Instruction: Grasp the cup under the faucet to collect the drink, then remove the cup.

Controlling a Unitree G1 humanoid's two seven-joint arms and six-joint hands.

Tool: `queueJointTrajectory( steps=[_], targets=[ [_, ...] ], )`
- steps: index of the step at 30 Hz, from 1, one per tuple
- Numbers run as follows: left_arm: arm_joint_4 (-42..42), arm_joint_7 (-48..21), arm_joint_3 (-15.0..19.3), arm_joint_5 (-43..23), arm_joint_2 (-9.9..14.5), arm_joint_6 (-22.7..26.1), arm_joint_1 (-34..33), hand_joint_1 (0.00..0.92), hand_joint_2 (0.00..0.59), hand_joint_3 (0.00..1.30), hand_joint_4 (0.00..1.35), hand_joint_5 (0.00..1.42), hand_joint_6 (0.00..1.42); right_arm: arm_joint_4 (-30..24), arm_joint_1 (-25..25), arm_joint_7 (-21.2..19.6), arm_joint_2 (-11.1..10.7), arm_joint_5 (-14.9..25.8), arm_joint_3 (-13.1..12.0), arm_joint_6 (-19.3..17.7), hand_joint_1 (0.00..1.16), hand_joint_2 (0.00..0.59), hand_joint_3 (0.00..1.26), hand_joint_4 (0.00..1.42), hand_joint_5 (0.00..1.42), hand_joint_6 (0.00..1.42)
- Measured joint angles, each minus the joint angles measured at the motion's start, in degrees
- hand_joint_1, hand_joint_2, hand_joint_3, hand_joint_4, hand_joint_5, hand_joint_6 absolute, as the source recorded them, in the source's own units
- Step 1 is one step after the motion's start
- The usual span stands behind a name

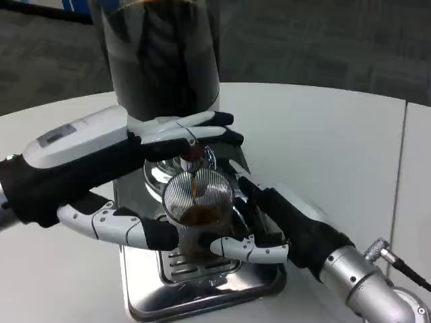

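— Where's the cup [199, 208] sitting right now?

— Directly beneath the faucet [192, 153] of the drink dispenser [165, 60], standing over the slotted drip tray [202, 282]. It's a clear ribbed cup, and a thin brown stream is falling from the faucet into it. A shallow layer of brown drink is showing at the bottom.

— Who's holding it?

— The right hand [259, 225], coming in from the side of the cup away from the left arm. Its fingers are wrapping around the cup, one white-and-black finger curling across the front low down, so it's grasping the cup.

— And the left hand [185, 134]?

— Above the cup, up at the faucet. Its fingers are lying across the tap just over the spout, pressing on it as the drink is running. More of its fingers are reaching along below, close to the cup's lower side; whether they're touching the cup, I can't tell.

— So is that hand gripping something or just pushing?

— Looks to be just pushing on the faucet, though the contact itself is partly hidden.

— What's behind the cup?

— The dispenser's dark, tall tank is rising straight above it, on a shiny metal base. All of it is standing on the white worktop [323, 141].
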Motion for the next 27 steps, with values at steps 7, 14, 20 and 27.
queueJointTrajectory(
  steps=[7,14,20,27],
  targets=[
    [0.18,0.17,0.05,-0.01,0.05,-0.27,0.20,0.000,0.123,0.15,0.03,0.13,0.09,0.52,-0.94,0.00,0.27,-0.03,0.22,0.00,0.58,0.210,0.00,0.00,0.00,0.03],
    [0.59,0.23,0.05,-0.02,0.05,-0.39,0.21,0.000,0.123,0.15,0.03,0.13,0.09,0.79,-1.12,0.00,0.52,-0.03,0.34,0.00,0.58,0.207,0.00,0.00,0.00,0.03],
    [0.61,0.27,0.05,-0.03,0.05,-0.47,0.21,0.000,0.123,0.15,0.03,0.13,0.09,0.78,-1.25,0.00,0.52,-0.03,0.35,0.00,0.58,0.205,0.00,0.00,0.00,0.03],
    [0.62,0.60,0.02,0.46,0.13,-1.81,0.27,0.000,0.123,0.15,0.03,0.13,0.09,0.50,-1.24,0.00,0.49,-0.02,0.34,0.00,0.58,0.205,0.00,0.00,0.00,0.02]
  ],
)
